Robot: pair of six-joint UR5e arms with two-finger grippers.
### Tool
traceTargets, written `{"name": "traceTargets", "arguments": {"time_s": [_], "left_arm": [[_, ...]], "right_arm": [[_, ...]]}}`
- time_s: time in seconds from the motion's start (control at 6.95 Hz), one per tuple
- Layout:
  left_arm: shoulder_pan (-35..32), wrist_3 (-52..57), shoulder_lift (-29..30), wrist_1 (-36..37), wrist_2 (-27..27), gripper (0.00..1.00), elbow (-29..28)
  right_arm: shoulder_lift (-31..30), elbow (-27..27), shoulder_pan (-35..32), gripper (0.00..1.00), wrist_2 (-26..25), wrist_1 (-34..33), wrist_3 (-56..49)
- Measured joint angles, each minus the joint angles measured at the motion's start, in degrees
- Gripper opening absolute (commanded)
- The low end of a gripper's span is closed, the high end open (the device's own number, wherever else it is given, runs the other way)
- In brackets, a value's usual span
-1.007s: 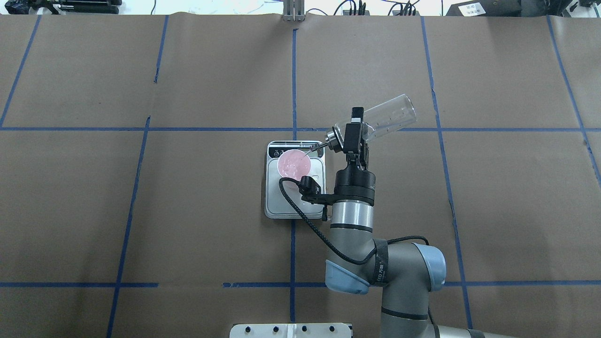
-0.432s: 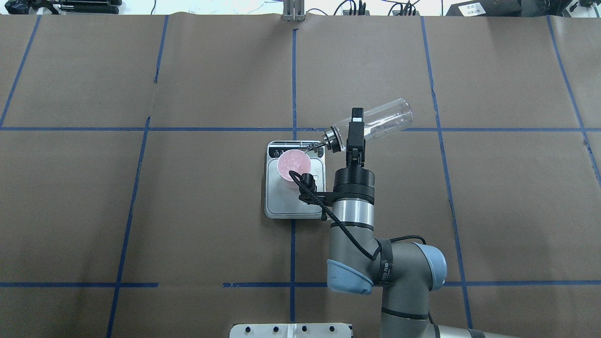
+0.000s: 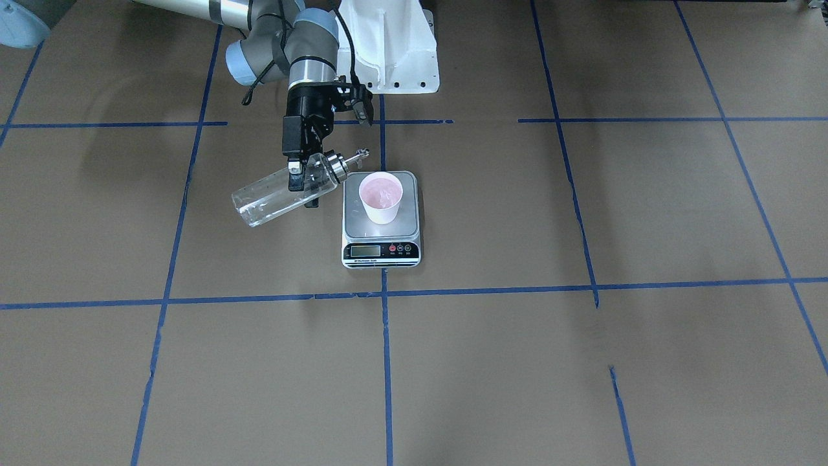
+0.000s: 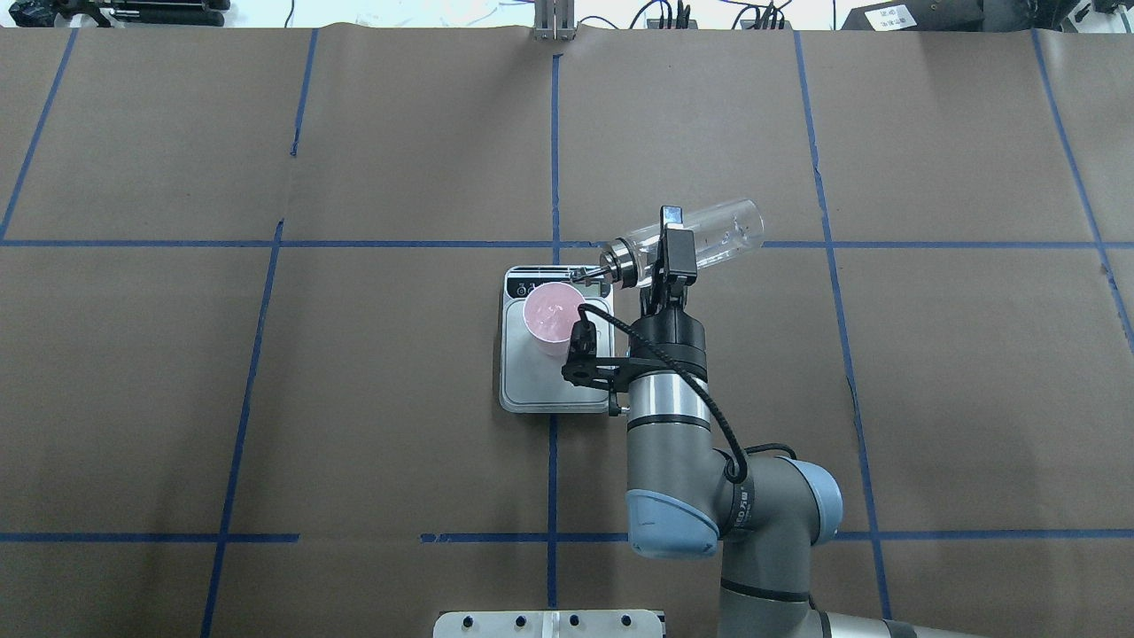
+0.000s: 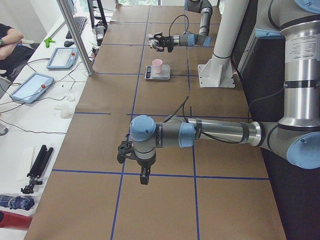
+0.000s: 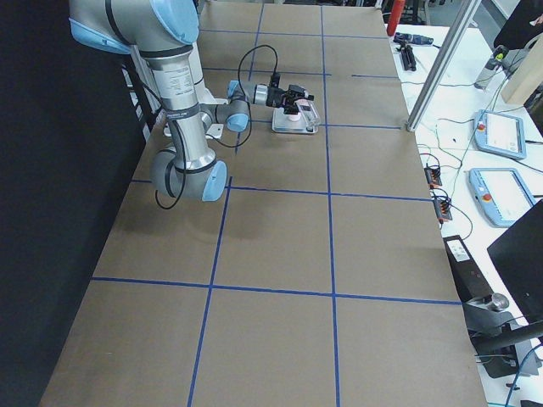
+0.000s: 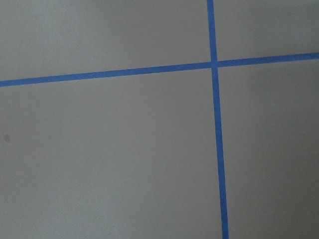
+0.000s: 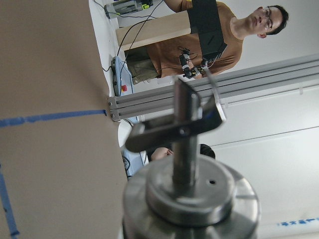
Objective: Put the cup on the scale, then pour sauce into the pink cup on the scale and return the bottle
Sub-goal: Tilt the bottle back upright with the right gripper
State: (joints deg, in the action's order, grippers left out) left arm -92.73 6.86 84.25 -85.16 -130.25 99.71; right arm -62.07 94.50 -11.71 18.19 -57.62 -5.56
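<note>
On the worktop (image 4: 354, 399), brown-papered and gridded in blue tape (image 4: 239, 416), near centre:

1. Digital kitchen scale (image 4: 532, 381), flat and square, with a grey steel platform. Its display strip faced away from the robot.
2. Pale pink cup (image 4: 554, 312), tapered, which stood upright on the scale's platform, toward the display end. Whether it held liquid could not be told.
3. Clear glass bottle (image 4: 722, 232), which was held off the worktop and tipped almost onto its side. Its silver pour-spout cap (image 4: 616, 263) pointed at the cup, and the thin spout tip sat close by the cup's rim.
4. Right end effector (image 4: 671, 244), which was clenched across the bottle's body just behind the cap, one finger on each side.
5. Left end effector (image 5: 144, 177), which hung well apart from the scale, pointing down over bare worktop. Whether it was released or clenched could not be told.
</note>
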Motion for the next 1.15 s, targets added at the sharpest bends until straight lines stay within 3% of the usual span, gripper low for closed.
{"name": "traceTargets", "arguments": {"time_s": [0.29,1.15], "left_arm": [[0.0,0.0,0.0,0.0,0.0,1.0,0.2],[0.0,0.0,0.4,-0.1,0.0,1.0,0.1]], "right_arm": [[-0.3,2.5,-0.4,0.0,6.3,1.2,15.2],[-5.8,13.8,-3.0,0.0,16.4,1.4,57.4]]}}
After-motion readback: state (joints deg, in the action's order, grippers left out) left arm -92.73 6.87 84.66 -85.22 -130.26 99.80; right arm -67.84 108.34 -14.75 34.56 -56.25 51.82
